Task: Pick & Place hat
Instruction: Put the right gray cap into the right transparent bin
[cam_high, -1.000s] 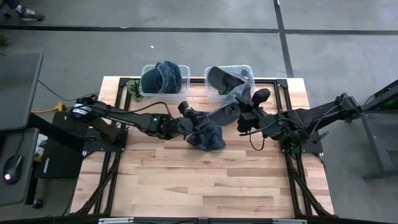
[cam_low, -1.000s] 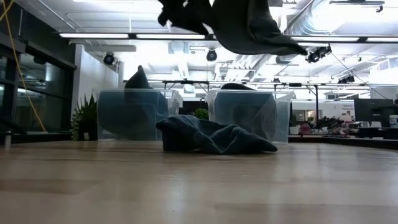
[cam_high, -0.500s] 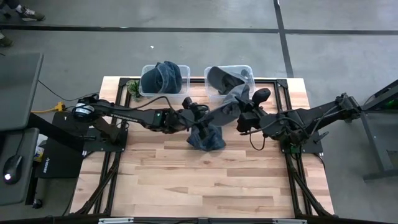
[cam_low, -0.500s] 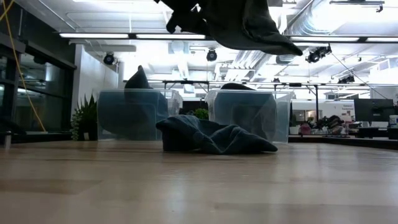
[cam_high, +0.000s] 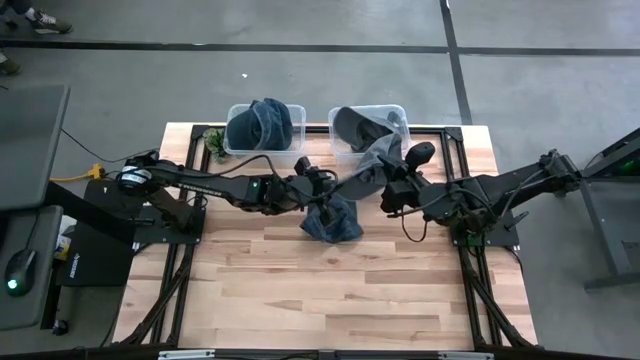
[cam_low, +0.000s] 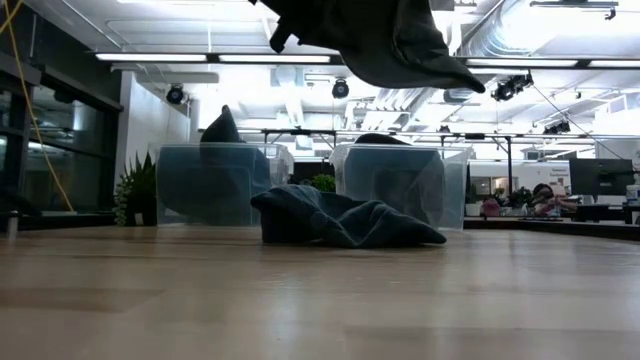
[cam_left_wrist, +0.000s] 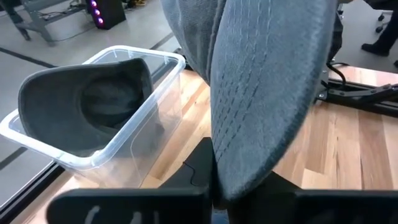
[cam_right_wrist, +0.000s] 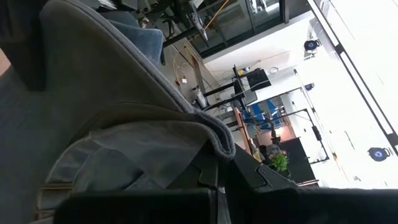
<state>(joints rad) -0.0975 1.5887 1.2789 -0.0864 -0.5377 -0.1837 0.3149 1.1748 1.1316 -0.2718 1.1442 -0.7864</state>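
Stretching between both closed pincers above the bench (cam_high: 300, 290), the grey hat (cam_high: 362, 178) is held by left pincer (cam_high: 322, 189) and right pincer (cam_high: 390, 190) (blue hat (cam_high: 330, 222) lies below), so opposed pulls risk tearing it free, short of the right bin (cam_high: 398, 115).

Both arms are dark, slim and jointed. The left arm (cam_high: 205, 185) carries a black cable along it. The right arm (cam_high: 500, 187) trails a looped cable.

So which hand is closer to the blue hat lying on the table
Left. The left hand sits right above the blue hat, gripping the raised grey hat. The right hand holds that grey hat farther toward the bins.
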